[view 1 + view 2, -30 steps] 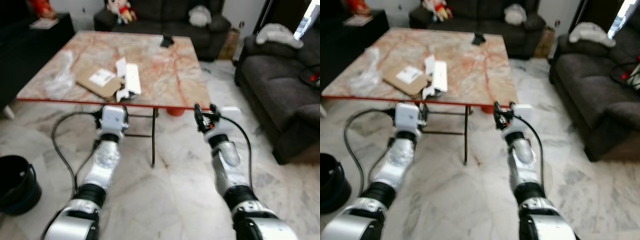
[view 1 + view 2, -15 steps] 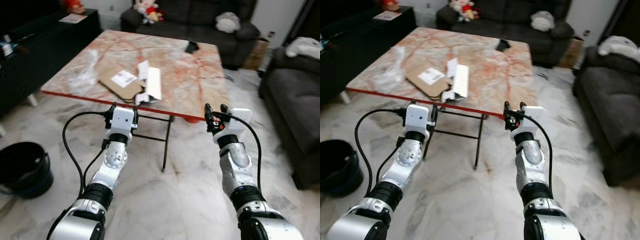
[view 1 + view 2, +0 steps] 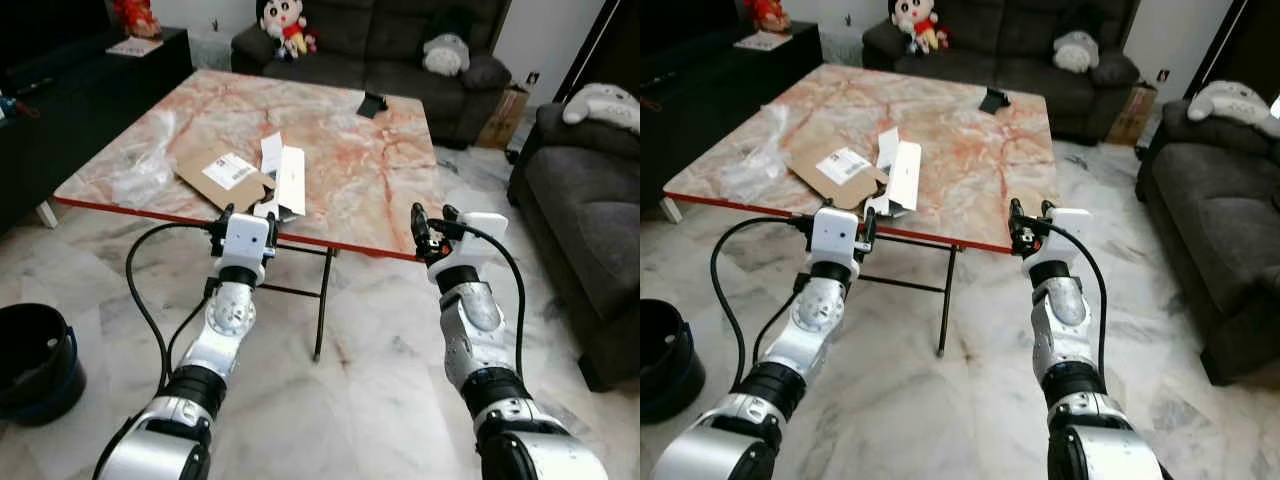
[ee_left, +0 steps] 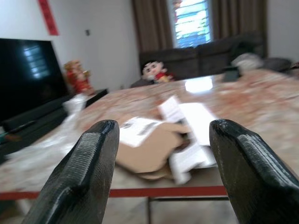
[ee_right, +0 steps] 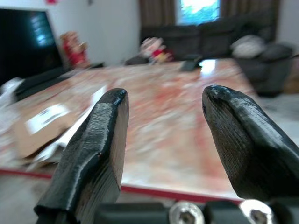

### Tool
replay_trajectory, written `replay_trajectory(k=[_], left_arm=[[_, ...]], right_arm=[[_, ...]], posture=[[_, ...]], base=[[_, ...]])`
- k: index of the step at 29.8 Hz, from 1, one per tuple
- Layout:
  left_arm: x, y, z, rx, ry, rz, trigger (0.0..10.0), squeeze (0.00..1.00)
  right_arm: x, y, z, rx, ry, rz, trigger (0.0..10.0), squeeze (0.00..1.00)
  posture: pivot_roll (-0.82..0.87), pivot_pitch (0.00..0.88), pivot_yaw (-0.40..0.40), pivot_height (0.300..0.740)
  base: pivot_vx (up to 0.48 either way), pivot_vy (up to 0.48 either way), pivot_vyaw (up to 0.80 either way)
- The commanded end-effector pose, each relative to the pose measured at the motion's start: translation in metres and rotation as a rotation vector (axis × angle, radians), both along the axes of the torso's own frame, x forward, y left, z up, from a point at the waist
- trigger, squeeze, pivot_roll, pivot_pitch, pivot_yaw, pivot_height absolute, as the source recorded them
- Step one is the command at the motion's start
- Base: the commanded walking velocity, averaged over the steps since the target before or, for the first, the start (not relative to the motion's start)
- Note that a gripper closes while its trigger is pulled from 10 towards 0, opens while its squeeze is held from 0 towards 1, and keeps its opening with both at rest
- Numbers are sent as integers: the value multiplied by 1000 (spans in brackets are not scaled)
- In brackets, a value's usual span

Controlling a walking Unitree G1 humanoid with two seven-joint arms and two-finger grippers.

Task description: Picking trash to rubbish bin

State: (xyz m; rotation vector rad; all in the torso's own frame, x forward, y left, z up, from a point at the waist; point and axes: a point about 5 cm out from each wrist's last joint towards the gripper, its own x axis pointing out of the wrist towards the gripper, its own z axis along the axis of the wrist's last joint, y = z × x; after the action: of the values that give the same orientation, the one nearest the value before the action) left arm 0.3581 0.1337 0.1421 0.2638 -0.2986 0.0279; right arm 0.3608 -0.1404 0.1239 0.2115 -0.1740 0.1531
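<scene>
Currently I hold both the left gripper (image 4: 159, 179) and right gripper (image 5: 163, 158) spread, empty, short of the table (image 3: 395, 215); overreaching risks striking its edge or scattering the cardboard (image 3: 222, 172).

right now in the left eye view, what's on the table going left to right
clear plastic wrap → brown cardboard mailer → white paper box → small black object near the far edge

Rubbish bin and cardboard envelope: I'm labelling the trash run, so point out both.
rubbish bin (image 3: 35, 350), left eye view, on its dark rim.
cardboard envelope (image 3: 215, 172), left eye view, on its brown face beside the white label.
</scene>
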Motion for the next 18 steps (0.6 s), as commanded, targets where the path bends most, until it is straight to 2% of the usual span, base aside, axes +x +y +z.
replay_trajectory(k=[1,18], left_arm=[[2,-4,4,-6,-11,-6,10000,0],[2,-3,5,-5,-11,-3,10000,0]], right_arm=[[2,-6,5,-7,-12,-13,10000,0],[2,-5,5,-7,-10,-9,10000,0]], posture=[[212,0,-95,740],[217,0,-96,740]], base=[[326,0,0],[332,0,0]])
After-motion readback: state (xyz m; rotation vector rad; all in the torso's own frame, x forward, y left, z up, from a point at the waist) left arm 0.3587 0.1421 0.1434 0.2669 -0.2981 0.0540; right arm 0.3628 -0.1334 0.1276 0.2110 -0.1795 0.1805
